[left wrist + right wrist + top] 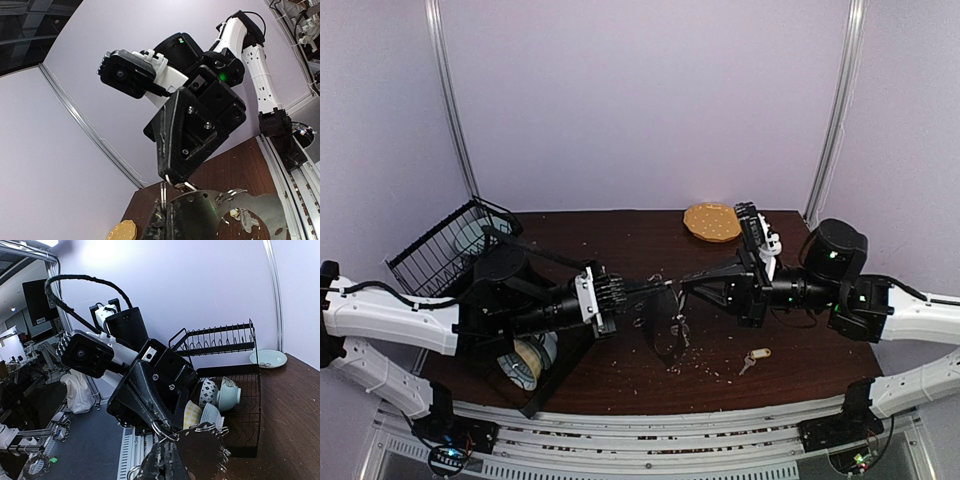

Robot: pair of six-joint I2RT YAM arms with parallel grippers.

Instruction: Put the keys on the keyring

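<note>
Left hand and right hand meet mid-air, both apparently clamped on the floppy grey beaded keyring dangling just below. 1 yellow-tagged silver key lies on the brown desk nearby.

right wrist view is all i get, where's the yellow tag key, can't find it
Observer: the top view has the yellow-tag key lying on the table, right of centre toward the near edge, with nothing touching it.
Operator: what's behind my wrist
Observer: a round yellow-tan disc sits at the table's far edge.
Operator: is my grip closed
Observer: the left wrist view shows the right gripper pinched shut on the keyring.
</note>
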